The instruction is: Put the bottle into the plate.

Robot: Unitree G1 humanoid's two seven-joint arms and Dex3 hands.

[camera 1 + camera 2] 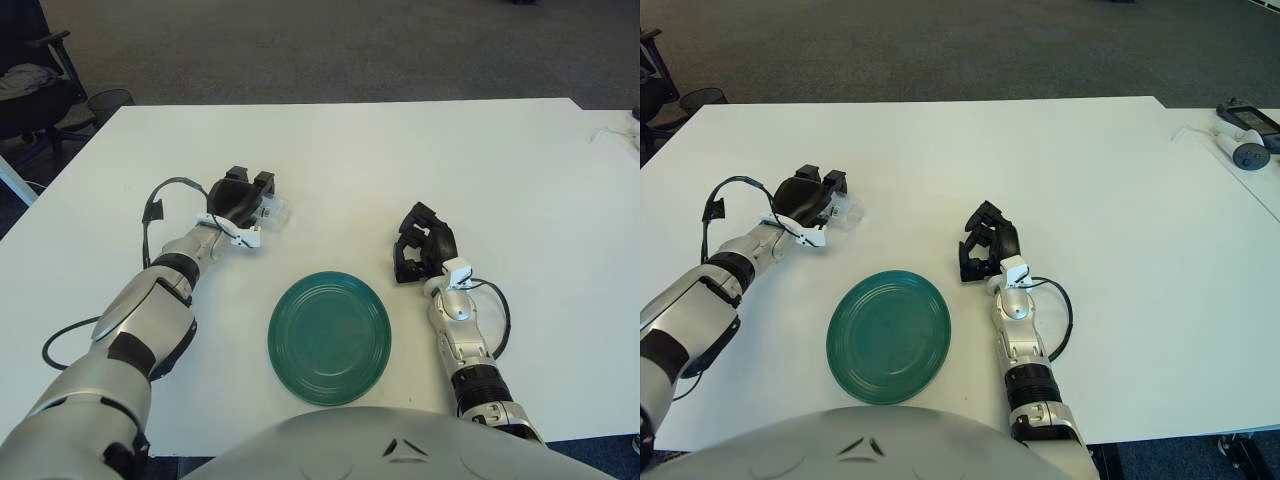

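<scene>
A green plate (330, 337) lies on the white table (340, 150) near the front edge, between my two arms. A small clear plastic bottle (272, 212) lies on the table behind and to the left of the plate. My left hand (243, 198) is over the bottle with its fingers curled around it; only the bottle's right end shows past the fingers. The bottle also shows in the right eye view (845, 212). My right hand (422, 252) shows to the right of the plate, fingers curled, holding nothing.
A black office chair (40, 85) stands beyond the table's far left corner. Small devices with a white cable (1243, 135) lie on a neighbouring table at the far right. A black cable (160, 205) loops off my left wrist.
</scene>
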